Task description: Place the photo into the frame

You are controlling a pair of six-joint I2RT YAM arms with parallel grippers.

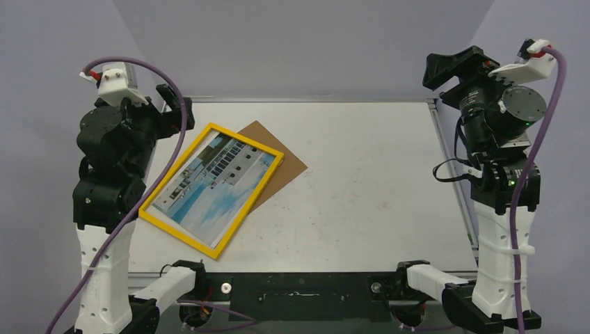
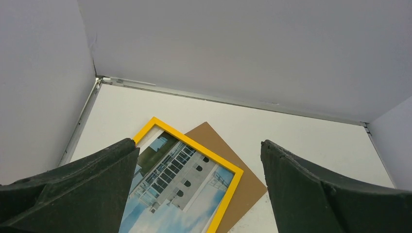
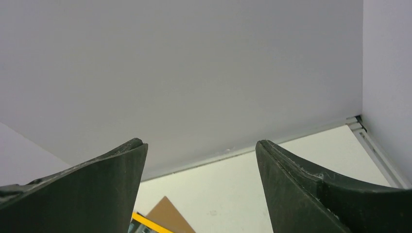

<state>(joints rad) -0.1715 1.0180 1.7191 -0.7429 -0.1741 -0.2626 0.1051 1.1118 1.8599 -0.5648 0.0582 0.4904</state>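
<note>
The left gripper (image 2: 197, 142) hangs released, jaws wide, and the right gripper (image 3: 200, 142) is spread open too. The photo (image 1: 209, 182) lies inside the yellow frame (image 1: 245, 141) on the counter's (image 1: 376, 188) left side, partly over a brown board (image 1: 282, 167). No writing is legible.

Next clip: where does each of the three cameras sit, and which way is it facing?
Top external: above and behind the bases, looking down on the table between left arm and right arm; yellow frame, photo inside, brown backing board beneath.
Left wrist: on the left arm, facing forward and down at frame, photo and board; open fingers of the left gripper fill the lower corners.
Right wrist: aimed higher, mostly at the back wall; open fingers of the right gripper show.
Shared: all three catch the frame and board.
</note>
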